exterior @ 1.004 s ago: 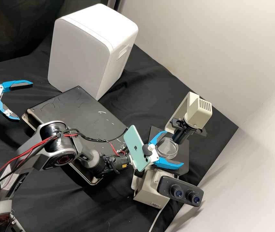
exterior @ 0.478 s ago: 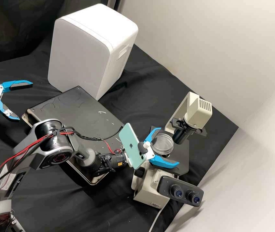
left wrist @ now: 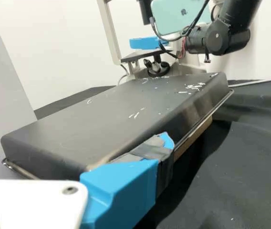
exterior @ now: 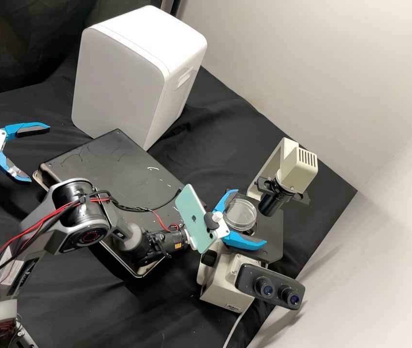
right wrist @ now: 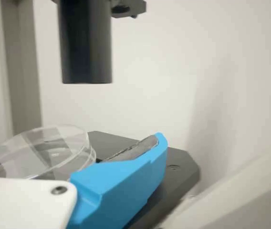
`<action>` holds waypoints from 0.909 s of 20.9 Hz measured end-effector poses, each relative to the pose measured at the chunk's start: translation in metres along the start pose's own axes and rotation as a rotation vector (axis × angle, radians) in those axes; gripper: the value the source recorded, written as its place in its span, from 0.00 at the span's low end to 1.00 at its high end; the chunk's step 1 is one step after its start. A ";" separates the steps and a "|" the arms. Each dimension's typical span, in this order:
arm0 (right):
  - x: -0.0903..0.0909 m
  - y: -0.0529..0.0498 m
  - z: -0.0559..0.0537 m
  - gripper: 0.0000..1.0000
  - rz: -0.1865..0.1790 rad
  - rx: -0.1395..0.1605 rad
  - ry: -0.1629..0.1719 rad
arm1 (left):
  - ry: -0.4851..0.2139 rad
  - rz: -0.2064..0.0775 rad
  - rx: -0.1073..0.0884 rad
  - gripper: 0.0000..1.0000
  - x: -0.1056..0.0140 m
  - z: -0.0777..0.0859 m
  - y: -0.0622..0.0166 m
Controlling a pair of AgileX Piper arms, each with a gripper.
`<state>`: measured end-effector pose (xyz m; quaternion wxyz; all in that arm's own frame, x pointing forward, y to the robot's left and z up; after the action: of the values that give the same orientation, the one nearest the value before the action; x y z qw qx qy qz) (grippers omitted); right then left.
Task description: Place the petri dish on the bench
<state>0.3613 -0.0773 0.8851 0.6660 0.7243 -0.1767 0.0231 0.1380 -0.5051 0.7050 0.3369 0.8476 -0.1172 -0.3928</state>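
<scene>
- Petri dish [exterior: 239,213] is not on the tabletop [exterior: 225,125] yet. It sits between the blue fingers of the right tool [exterior: 250,217], over the microscope [exterior: 225,285] stage [exterior: 276,234].
- Right tool is clenched on the dish, one finger on each side of the rim. In the right wrist view the dish looks tilted down to the left and just clear of the stage.
- Left tool [exterior: 39,152] is spread wide and empty. It hangs beside the corner of the dark tray [exterior: 114,164], well apart from the dish.
- My read: the dish is grasped and the placing is not done.
- Risk 1: the black condenser barrel [exterior: 270,205] is near the dish, so a lift or swing toward it could knock the dish out of the grip.
- Risk 2: the plastic is smooth and held only at the rim. A fast move or wrist tilt could let the dish slip, or shift the lid if it is loose.
- Risk 3: the tray lies between the microscope and most of the open cloth, so a short travel puts the dish on the tray.
- Risk 4: the cloth is wrinkled, so a release from height could leave the dish tilted or rolling.
</scene>
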 end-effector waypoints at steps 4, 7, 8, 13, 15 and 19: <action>-0.005 0.002 0.000 1.00 -0.026 0.066 0.051 | -0.002 -0.027 0.013 1.00 0.002 0.003 -0.0050; -0.014 0.006 0.005 1.00 0.015 0.141 0.080 | 0.001 -0.058 0.030 1.00 0.004 0.005 -0.0107; -0.020 0.007 0.005 1.00 0.031 0.158 0.089 | 0.002 -0.067 0.040 1.00 0.005 0.006 -0.0123; -0.035 0.006 0.010 1.00 0.056 0.195 0.089 | 0.009 -0.074 0.043 1.00 0.006 0.007 -0.0137; -0.036 0.007 0.008 1.00 0.059 0.196 0.094 | 0.007 -0.077 0.043 1.00 0.007 0.008 -0.0141; -0.036 0.006 0.006 1.00 0.061 0.200 0.096 | 0.007 -0.073 0.043 1.00 0.009 0.007 -0.0131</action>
<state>0.3245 -0.0750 0.8808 0.5970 0.7796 -0.1634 0.0955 0.1373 -0.5029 0.6878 0.3043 0.8599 -0.0934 -0.3990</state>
